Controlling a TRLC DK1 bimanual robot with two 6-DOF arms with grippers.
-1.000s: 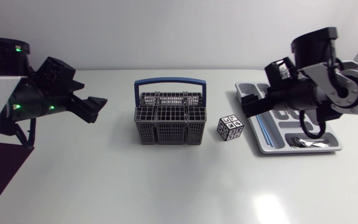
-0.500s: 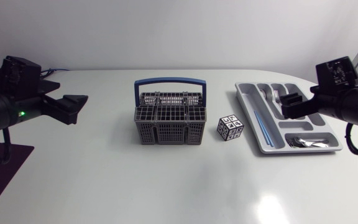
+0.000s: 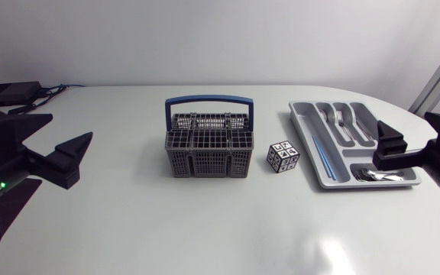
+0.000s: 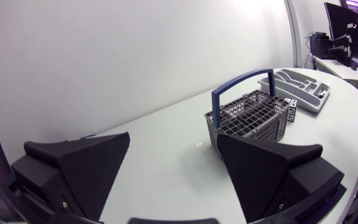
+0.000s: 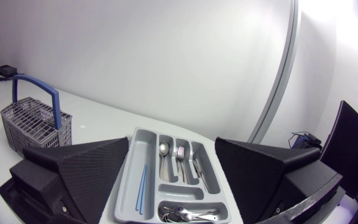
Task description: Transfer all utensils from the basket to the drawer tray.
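**A:** Head view: where does the basket (image 3: 208,145) lie from us?

**B:** Mid-table, to the right of our left gripper (image 4: 173,140), which is the nearer one. Its handle (image 3: 208,98) runs left to right. The drawer tray (image 3: 310,149) sits at the right, beside our right gripper (image 5: 172,143), with cutlery (image 3: 342,118) in it.

**A:** Gripper states?

**B:** Both are spread wide and hold nothing. We see no utensil rising above the basket; we cannot tell what it contains.

Your pale, glossy worktop (image 3: 166,221) rounds off at its far right corner; a soft patch of light (image 3: 332,250) reflects near its front edge. Behind it you see a plain white wall (image 3: 220,38).
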